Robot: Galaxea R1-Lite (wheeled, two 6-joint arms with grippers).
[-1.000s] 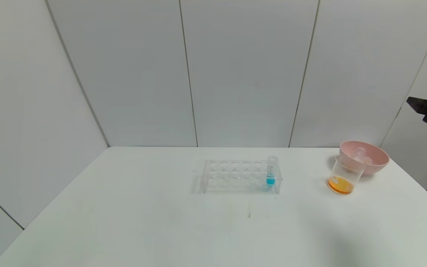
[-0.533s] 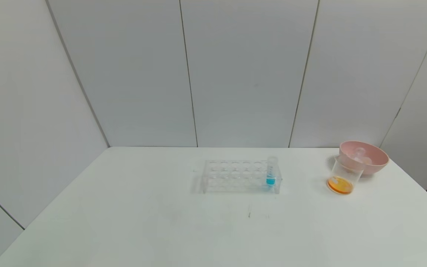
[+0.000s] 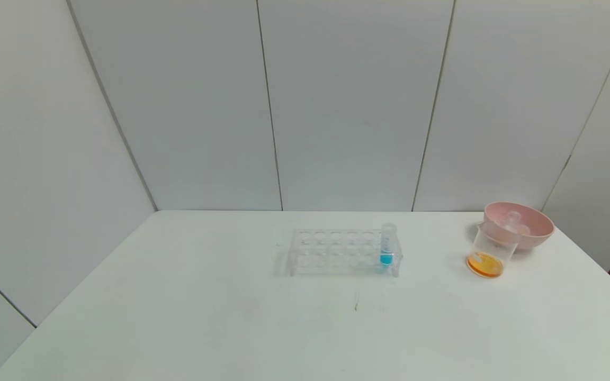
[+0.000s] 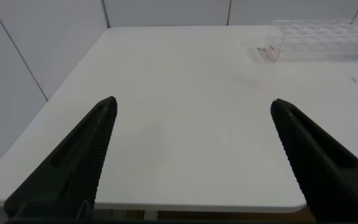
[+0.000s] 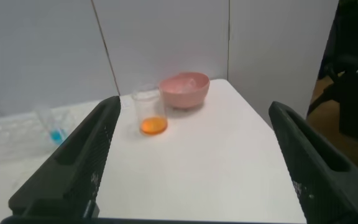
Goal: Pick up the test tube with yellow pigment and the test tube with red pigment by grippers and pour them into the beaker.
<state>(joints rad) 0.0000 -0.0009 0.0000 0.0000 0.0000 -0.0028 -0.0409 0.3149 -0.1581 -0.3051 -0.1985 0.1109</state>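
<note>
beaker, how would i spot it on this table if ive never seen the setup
Look to the white table's far right, where a pink bowl sits. The beaker stands against the bowl's near left side. It is a clear tapered cup with orange liquid at its bottom, unlike the tube rack mid-table holding one blue-bottomed tube.

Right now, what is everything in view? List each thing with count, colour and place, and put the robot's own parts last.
table: one, white, fills the foreground.
tube rack: one, clear, mid-table.
blue tube: one, clear with blue liquid, upright at the rack's right end.
beaker: one, clear with orange liquid at the bottom, right side, just in front of the bowl.
pink bowl: one, far right; clear items inside, not identifiable.
left gripper: black, open, off the table's near-left edge.
right gripper: black, open, off the table's near edge, toward the right.
</note>
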